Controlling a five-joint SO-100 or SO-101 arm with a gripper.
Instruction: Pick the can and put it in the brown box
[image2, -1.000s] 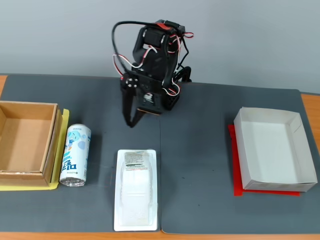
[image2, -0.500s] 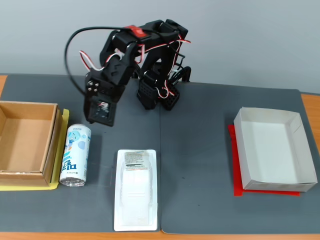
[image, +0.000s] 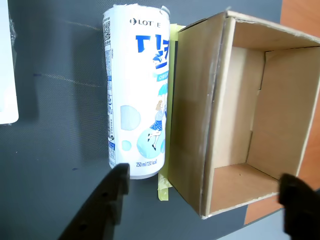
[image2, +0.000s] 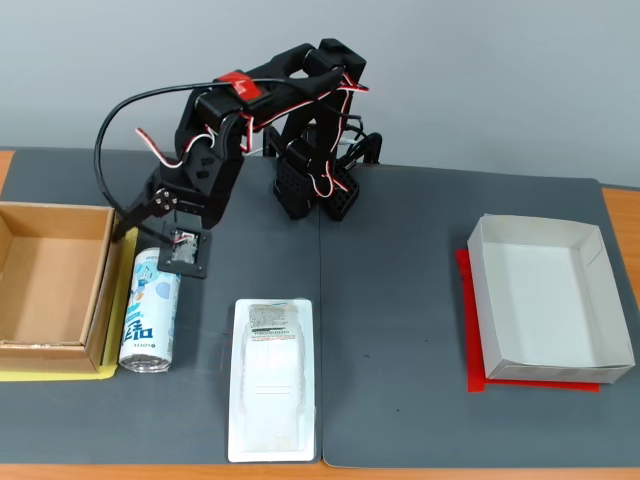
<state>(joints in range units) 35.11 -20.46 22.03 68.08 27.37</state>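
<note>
The can (image2: 150, 318) lies on its side on the dark mat, white with light-blue graphics, right beside the brown box (image2: 101, 285). In the wrist view the can (image: 135, 95) runs lengthwise with the brown box's wall (image: 192, 115) just to its right, and the box is empty. My gripper (image2: 152, 255) hangs open above the can's far end. In the wrist view, my gripper (image: 205, 187) has one dark fingertip left of the can's near end and the other over the box. Nothing is between the fingers.
A flat white plastic tray package (image2: 271, 380) lies right of the can, its edge (image: 7, 75) showing in the wrist view. A white paper box (image2: 548, 226) on a red sheet sits at the far right. The arm's base (image2: 320, 180) stands at the back centre.
The arm swung from the table's centre to the left and came down over the can's far end. The gripper has spread open.
</note>
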